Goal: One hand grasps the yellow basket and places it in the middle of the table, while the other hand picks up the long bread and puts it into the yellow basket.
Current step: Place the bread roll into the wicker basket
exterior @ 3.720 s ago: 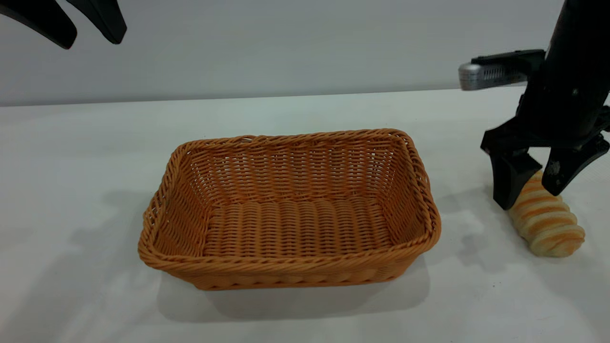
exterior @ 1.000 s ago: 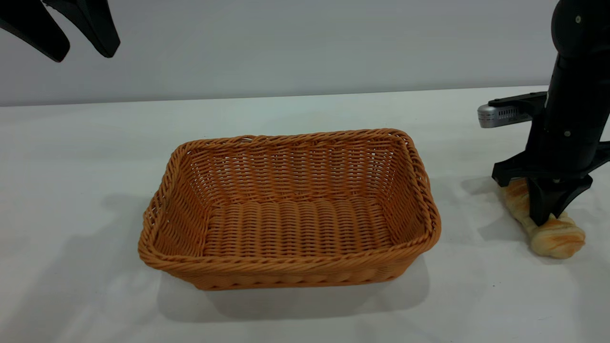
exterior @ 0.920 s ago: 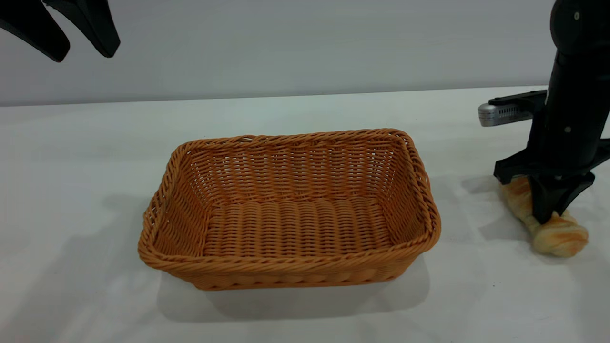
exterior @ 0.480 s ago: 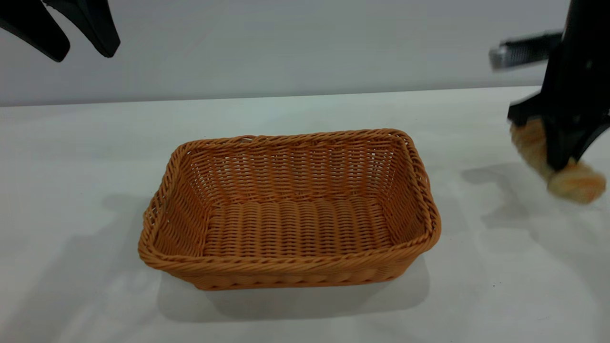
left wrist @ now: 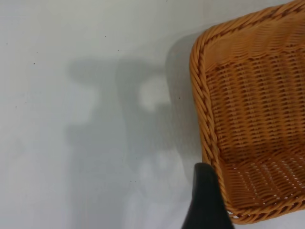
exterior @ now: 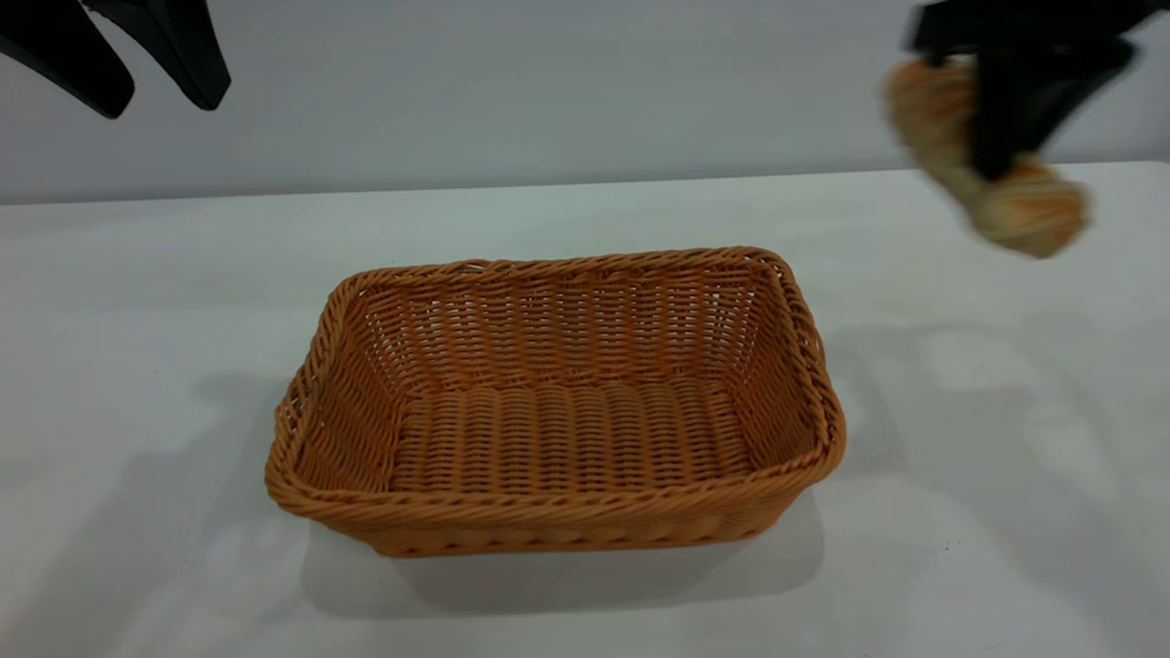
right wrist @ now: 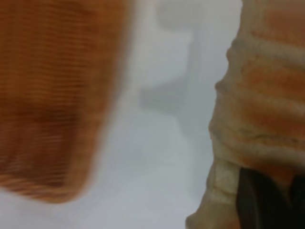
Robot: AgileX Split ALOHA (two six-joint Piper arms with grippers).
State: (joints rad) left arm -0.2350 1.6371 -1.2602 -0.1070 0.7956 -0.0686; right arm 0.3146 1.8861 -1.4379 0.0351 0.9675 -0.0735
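Note:
The yellow basket (exterior: 558,402) is an orange-tan wicker tray that stands empty in the middle of the white table (exterior: 137,274). My right gripper (exterior: 992,164) hangs high at the upper right, above and to the right of the basket, shut on the long bread (exterior: 1024,206), whose striped ends stick out on both sides of the black fingers. The right wrist view shows the bread (right wrist: 267,109) close up, with the basket (right wrist: 52,95) off to one side below. My left gripper (exterior: 160,100) is raised at the upper left, open and empty. In the left wrist view one finger (left wrist: 206,200) shows beside the basket's corner (left wrist: 205,109).
A plain grey wall runs behind the table's far edge (exterior: 548,183). Shadows of both arms fall on the white surface to the left and right of the basket.
The right gripper has lifted the bread off the table and carried it up and a little left, toward the basket. The left gripper and the basket have stayed put.

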